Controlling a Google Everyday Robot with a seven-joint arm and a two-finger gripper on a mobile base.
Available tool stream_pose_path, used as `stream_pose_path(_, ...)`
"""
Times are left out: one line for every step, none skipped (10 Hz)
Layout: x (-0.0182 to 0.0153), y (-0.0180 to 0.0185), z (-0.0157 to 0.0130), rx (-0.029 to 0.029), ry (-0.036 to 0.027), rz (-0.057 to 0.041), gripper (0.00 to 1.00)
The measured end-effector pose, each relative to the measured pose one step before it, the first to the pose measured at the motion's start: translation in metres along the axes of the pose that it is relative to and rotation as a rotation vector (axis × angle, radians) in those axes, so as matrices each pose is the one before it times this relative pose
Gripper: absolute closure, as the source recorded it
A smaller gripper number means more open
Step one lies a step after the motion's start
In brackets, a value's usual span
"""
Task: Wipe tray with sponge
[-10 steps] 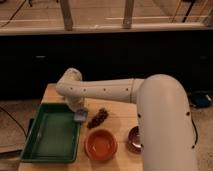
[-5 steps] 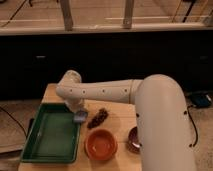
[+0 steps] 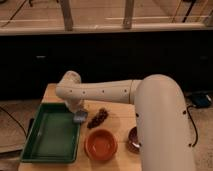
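Note:
A large dark green tray (image 3: 50,137) lies on the left of the wooden table. My white arm reaches in from the right, and its gripper (image 3: 79,114) hangs over the tray's right rim. Just below the gripper sits the small pale grey-blue sponge (image 3: 79,119), at the tray's right edge near the far corner. The gripper's end is right at the sponge.
A dark reddish-brown grape-like bunch (image 3: 97,118) lies just right of the sponge. A round orange bowl (image 3: 100,144) stands in front of it, and a darker bowl (image 3: 133,140) is partly hidden by my arm. The table's front edge is close to the tray.

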Motion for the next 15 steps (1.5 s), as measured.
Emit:
stream_pose_path(-0.00022, -0.00008, -0.0002, 0.00014, -0.00057, -0.00047, 1.0)
stream_pose_path(-0.00008, -0.00031, -0.00004, -0.00001, -0.00003, -0.00054, 1.0)
stream_pose_path(-0.00087, -0.00251, -0.00233, -0.01172, 0.0018, -0.01039, 1.0)
stream_pose_path(-0.00081, -0.00773, -0.00641, -0.01173, 0.00187, -0.0154, 1.0)
stream_pose_path(0.00082, -0.00906, -0.0102, -0.0151, 0.00897, -0.02387, 1.0)
stream_pose_path(0.00075, -0.0014, -0.00309, -0.0093, 0.00501, -0.01034, 1.0)
stream_pose_path(-0.00005, -0.00067, -0.00134, -0.00764, 0.00218, -0.01045, 1.0)
stream_pose_path(-0.00001, -0.00389, -0.00185, -0.00097, 0.0021, -0.01874, 1.0)
stream_pose_path(0.00016, -0.00394, -0.00185, 0.00285, 0.00139, -0.01588, 1.0)
stream_pose_path(-0.00155, -0.00344, -0.00042, 0.00623, -0.00576, -0.01708, 1.0)
stream_pose_path(-0.00129, -0.00451, 0.00055, 0.01057, -0.00824, -0.03186, 1.0)
stream_pose_path(-0.00143, -0.00852, 0.00287, 0.0143, -0.00816, -0.02827, 1.0)
stream_pose_path(-0.00274, -0.00951, 0.00325, 0.01523, -0.0128, -0.02475, 1.0)
stream_pose_path(-0.00329, -0.01083, 0.00577, 0.01607, -0.01614, -0.03634, 1.0)
stream_pose_path(-0.00144, -0.00324, 0.00586, 0.00598, -0.00959, -0.01734, 1.0)
